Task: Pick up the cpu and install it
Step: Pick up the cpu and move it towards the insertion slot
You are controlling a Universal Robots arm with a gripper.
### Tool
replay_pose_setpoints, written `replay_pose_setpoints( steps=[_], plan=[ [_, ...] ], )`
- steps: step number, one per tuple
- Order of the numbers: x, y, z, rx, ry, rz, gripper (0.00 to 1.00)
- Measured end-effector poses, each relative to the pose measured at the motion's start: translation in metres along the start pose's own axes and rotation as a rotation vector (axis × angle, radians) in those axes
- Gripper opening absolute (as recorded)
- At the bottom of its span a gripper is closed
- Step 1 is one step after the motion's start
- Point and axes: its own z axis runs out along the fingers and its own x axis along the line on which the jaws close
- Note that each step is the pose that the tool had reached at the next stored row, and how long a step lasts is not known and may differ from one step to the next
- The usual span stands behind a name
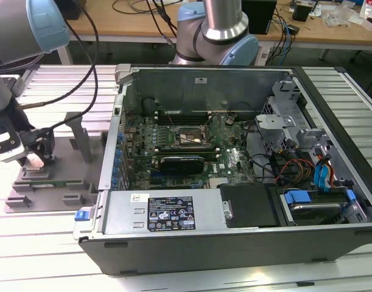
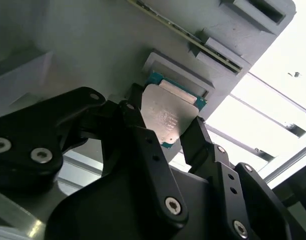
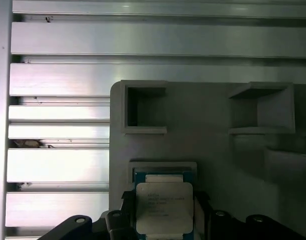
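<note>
Second wrist view: pincer (image 2: 165,125) clasps cpu (image 2: 168,111) over grey tray (image 2: 67,40).

Open computer case (image 1: 234,246) on slatted metal table (image 1: 33,243), grey tray (image 1: 64,159) at the exterior view's left.

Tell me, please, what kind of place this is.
Probably a robotics lab or workshop: a robot arm, its hand gripping a chip, beside an open computer case on a slotted metal table; desks with cables behind.

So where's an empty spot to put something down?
Free: the bare table slats beside the grey tray, at the exterior view's lower left. Crowded: inside the computer case, and on the tray where the gripper holds the cpu.
</note>
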Motion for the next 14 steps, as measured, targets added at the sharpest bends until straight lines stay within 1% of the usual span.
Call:
replay_pose_setpoints(
  steps=[1,2,4,7,9,12,14],
  plan=[
    [-0.0001,0.0004,-0.0047,-0.0001,-0.0002,0.0,0.55],
    [-0.0002,0.0006,-0.0073,-0.0001,-0.0001,0.0,0.55],
    [-0.0004,0.0014,-0.0159,-0.0001,-0.0001,0.0,0.55],
    [-0.0006,0.0023,-0.0266,-0.0001,-0.0001,0.0,0.55],
    [-0.0007,0.0025,-0.0307,0.0,-0.0001,0.0,0.55],
    [-0.001,0.0039,-0.043,-0.0001,-0.0001,0.0,0.55],
    [-0.0012,0.0049,-0.0481,0.0,-0.0001,0.0,0.55]
  ],
)
